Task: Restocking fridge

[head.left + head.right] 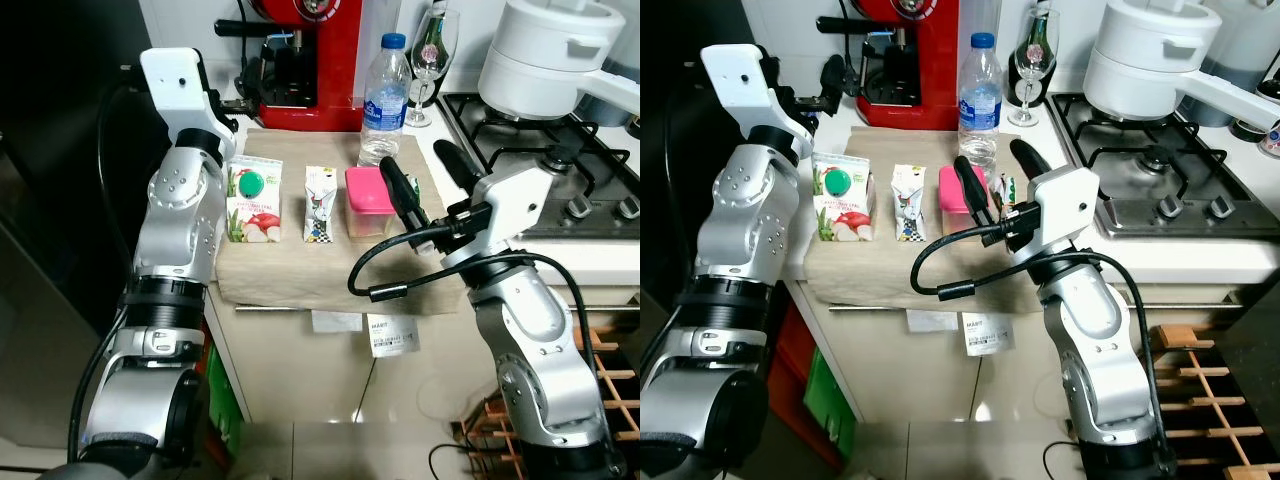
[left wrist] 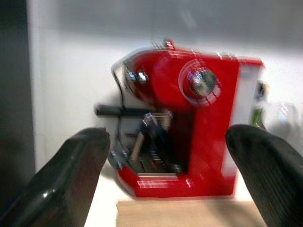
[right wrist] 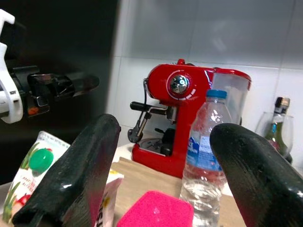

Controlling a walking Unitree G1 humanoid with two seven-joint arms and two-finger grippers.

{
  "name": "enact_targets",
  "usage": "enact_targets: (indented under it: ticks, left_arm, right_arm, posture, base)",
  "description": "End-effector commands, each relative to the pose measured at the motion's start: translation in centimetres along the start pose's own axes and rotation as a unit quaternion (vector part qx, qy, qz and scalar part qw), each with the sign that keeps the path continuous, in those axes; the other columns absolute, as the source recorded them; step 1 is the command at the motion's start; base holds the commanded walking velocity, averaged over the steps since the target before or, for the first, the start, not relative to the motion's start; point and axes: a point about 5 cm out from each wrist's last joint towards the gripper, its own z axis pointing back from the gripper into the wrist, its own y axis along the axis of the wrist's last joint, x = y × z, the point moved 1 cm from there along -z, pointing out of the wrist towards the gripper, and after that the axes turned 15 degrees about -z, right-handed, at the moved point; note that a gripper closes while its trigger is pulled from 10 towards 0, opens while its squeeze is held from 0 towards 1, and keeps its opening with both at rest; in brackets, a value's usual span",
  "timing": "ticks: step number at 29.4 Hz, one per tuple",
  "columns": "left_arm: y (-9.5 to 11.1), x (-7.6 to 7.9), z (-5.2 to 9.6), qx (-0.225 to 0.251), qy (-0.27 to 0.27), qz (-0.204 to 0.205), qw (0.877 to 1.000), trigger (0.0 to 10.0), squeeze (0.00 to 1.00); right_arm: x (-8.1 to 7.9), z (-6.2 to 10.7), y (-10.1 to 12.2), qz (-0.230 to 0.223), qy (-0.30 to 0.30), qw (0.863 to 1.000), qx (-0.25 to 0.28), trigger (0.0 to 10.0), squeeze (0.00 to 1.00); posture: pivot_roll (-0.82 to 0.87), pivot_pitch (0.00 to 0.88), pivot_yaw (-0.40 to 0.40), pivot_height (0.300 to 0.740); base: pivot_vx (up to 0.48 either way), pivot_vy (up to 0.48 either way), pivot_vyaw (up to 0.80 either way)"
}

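Two grippers: both open
right gripper (image 1: 425, 172): above pink container (image 1: 368, 190)
left gripper (image 2: 175, 165): facing red coffee machine (image 2: 189, 123)

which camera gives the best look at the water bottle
The left eye view: the water bottle stands whole and almost unblocked. The right eye view also shows it whole, with a right gripper finger at its base; the right wrist view crops its bottom.

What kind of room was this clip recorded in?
A home kitchen, most likely: a gas hob carrying a white pot, a red coffee machine against a tiled wall, and cartons on the counter.
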Motion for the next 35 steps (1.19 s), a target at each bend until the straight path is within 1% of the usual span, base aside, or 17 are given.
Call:
enact_targets:
  ticks: [1, 3, 4, 5, 8, 11, 14, 15, 17, 20, 23, 24, 25, 27, 31, 34, 35]
  left_arm:
    - [-0.4, -0.2, 0.4, -0.026, -0.013, 0.007, 1.0, 10.0, 0.0]
    - [-0.4, -0.3, 0.5, -0.033, -0.015, 0.009, 0.999, 10.0, 0.0]
    - [-0.8, -0.4, 1.0, -0.048, -0.018, 0.001, 0.999, 10.0, 0.0]
    - [-0.8, -0.4, 1.0, -0.048, -0.018, 0.001, 0.999, 10.0, 0.0]
    - [-1.5, -0.3, 2.5, -0.091, -0.036, -0.003, 0.995, 10.0, 0.0]
    - [-1.3, -0.1, 2.9, -0.101, -0.043, 0.003, 0.994, 10.0, 0.0]
    - [-0.3, 0.6, 3.9, -0.107, -0.077, 0.011, 0.991, 10.0, 0.0]
    - [-0.4, 0.9, 4.4, -0.11, -0.09, 0.015, 0.99, 10.0, 0.0]
    - [-0.6, 1.1, 4.9, -0.116, -0.1, 0.018, 0.988, 10.0, 0.0]
    - [-0.6, 1.2, 5.2, -0.118, -0.102, 0.02, 0.988, 10.0, 0.0]
    - [-0.2, 1.4, 5.4, -0.108, -0.105, 0.025, 0.988, 10.0, 0.0]
    - [-0.1, 1.3, 5.6, -0.095, -0.111, 0.019, 0.989, 10.0, 0.0]
    - [-0.1, 0.9, 5.8, -0.086, -0.113, 0.004, 0.99, 10.0, 0.0]
    - [-0.1, 0.3, 6.0, -0.075, -0.119, 0.007, 0.99, 10.0, 0.0]
    - [-0.1, -1.1, 6.1, -0.061, -0.129, -0.018, 0.99, 10.0, 0.0]
    - [0.0, -1.4, 6.2, -0.05, -0.142, -0.026, 0.988, 10.0, 0.0]
    - [0.0, -1.7, 6.2, -0.035, -0.158, -0.021, 0.987, 10.0, 0.0]
  right_arm:
    - [0.4, 0.3, -0.1, -0.001, -0.01, 1.0, -0.008, 10.0, 0.0]
    - [0.4, 0.5, -0.2, -0.003, -0.012, 1.0, -0.011, 10.0, 0.0]
    - [0.3, 0.6, -0.5, -0.007, -0.014, 1.0, -0.016, 10.0, 0.0]
    - [0.3, 0.6, -0.5, -0.007, -0.014, 1.0, -0.016, 10.0, 0.0]
    - [0.3, 0.8, -1.2, -0.016, -0.018, 0.999, -0.03, 10.0, 0.0]
    - [0.5, 0.7, -1.2, -0.016, -0.02, 0.999, -0.034, 10.0, 0.0]
    - [1.0, 0.5, -1.2, -0.013, -0.025, 0.999, -0.036, 10.0, 0.0]
    - [1.1, 0.6, -1.2, -0.013, -0.025, 0.999, -0.038, 10.0, 0.0]
    - [1.1, 0.6, -1.3, -0.015, -0.022, 0.999, -0.042, 10.0, 0.0]
    - [1.1, 0.6, -1.4, -0.016, -0.021, 0.999, -0.045, 10.0, 0.0]
    - [1.1, 0.4, -1.6, -0.018, -0.018, 0.999, -0.047, 10.0, 0.0]
    - [1.1, 0.3, -1.7, -0.02, -0.016, 0.999, -0.047, 10.0, 0.0]
    - [1.1, 0.1, -1.9, -0.022, -0.015, 0.999, -0.046, 10.0, 0.0]
    - [1.0, 0.0, -2.0, -0.024, -0.014, 0.999, -0.046, 10.0, 0.0]
    - [1.0, -0.2, -2.3, -0.027, -0.013, 0.999, -0.046, 10.0, 0.0]
    - [0.9, -0.3, -2.3, -0.028, -0.013, 0.999, -0.044, 10.0, 0.0]
    - [0.9, -0.3, -2.4, -0.028, -0.013, 0.999, -0.044, 10.0, 0.0]
  posture:
    - [-0.08, 0.0, 0.035, 0.74]
    - [-0.08, 0.0, 0.035, 0.74]
    - [-0.07, 0.0, 0.035, 0.74]
    - [-0.07, 0.0, 0.035, 0.74]
    - [-0.06, 0.0, 0.03, 0.74]
    - [-0.06, 0.0, 0.023, 0.74]
    - [-0.06, 0.0, 0.008, 0.74]
    - [-0.06, 0.0, 0.005, 0.74]
    - [-0.06, 0.0, 0.0, 0.74]
    - [-0.05, 0.0, -0.006, 0.74]
    - [-0.04, 0.0, -0.01, 0.74]
    - [-0.02, 0.0, -0.008, 0.74]
    - [-0.02, 0.0, -0.007, 0.74]
    - [-0.02, 0.0, -0.004, 0.74]
    - [-0.01, 0.0, 0.002, 0.74]
    - [-0.01, 0.0, 0.005, 0.74]
    - [-0.01, 0.0, 0.004, 0.74]
  base:
    - [0.0, 0.0, 0.0]
    - [0.0, 0.0, 0.0]
    - [0.0, 0.0, 0.0]
    - [0.0, 0.0, 0.0]
    - [0.0, 0.0, 0.0]
    - [0.0, 0.0, 0.0]
    - [0.0, 0.0, 0.0]
    - [0.0, 0.0, 0.0]
    - [0.0, 0.0, 0.0]
    - [0.0, 0.0, 0.0]
    - [0.0, 0.0, 0.0]
    - [0.0, 0.0, 0.0]
    - [0.0, 0.0, 0.0]
    - [0.0, 0.0, 0.0]
    - [0.0, 0.0, 0.0]
    - [0.0, 0.0, 0.0]
    - [0.0, 0.0, 0.0]
